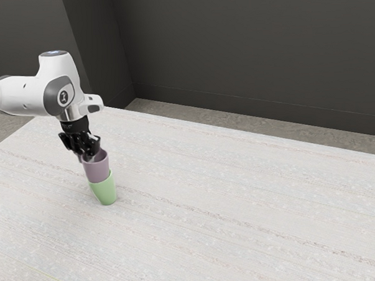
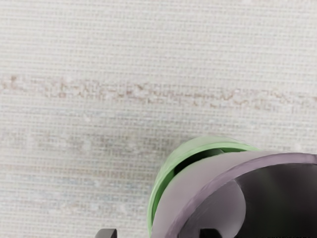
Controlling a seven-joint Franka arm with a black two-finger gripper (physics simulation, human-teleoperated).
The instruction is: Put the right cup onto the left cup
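The black gripper (image 1: 87, 157) is at the rim of the purple cup (image 1: 97, 170), its lower end partly hidden by that cup. Below, the light green cup (image 1: 104, 191) stands on the table, with the purple cup's bottom inside its mouth. In the wrist view, the gripper (image 2: 158, 233) has its two fingertips well apart, one over the purple cup's (image 2: 171, 198) mouth and one outside its wall. A dark gap shows between the purple cup and one side of the green cup's rim (image 2: 163, 178).
The pale, streaked table (image 1: 240, 213) extends around the cups and far toward the exterior view's right. Beyond its back edge are a strip of floor and a dark wall.
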